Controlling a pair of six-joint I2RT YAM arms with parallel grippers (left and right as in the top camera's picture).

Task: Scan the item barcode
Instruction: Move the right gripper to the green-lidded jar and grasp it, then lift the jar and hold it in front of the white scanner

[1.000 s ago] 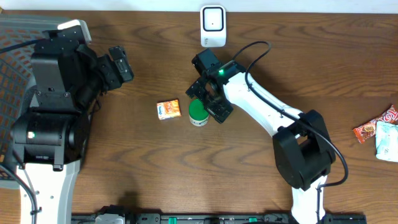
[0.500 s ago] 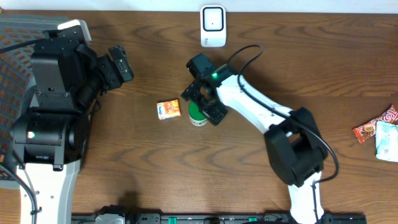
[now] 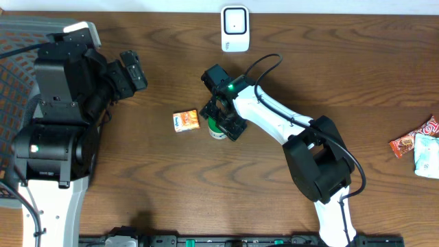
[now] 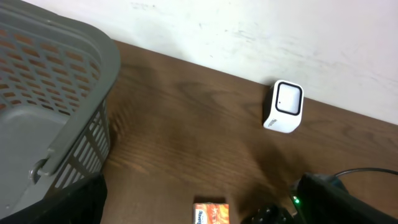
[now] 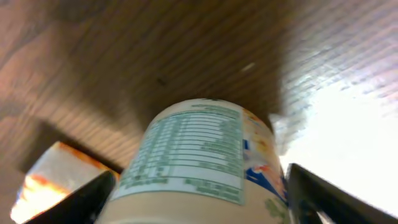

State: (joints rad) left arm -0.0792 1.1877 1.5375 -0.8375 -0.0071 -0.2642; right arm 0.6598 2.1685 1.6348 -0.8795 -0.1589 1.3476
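I had the right arm reaching far forward, and the right gripper pointed down with its fingers set apart. The left arm sat folded back, with the left gripper raised, jaws wide, holding nothing.

In view are one white boxy barcode scanner, one cream plastic tub with green lid, one small orange cardboard box, one grey plastic mesh basket, two foil snack packets and two black-and-white robot arms.
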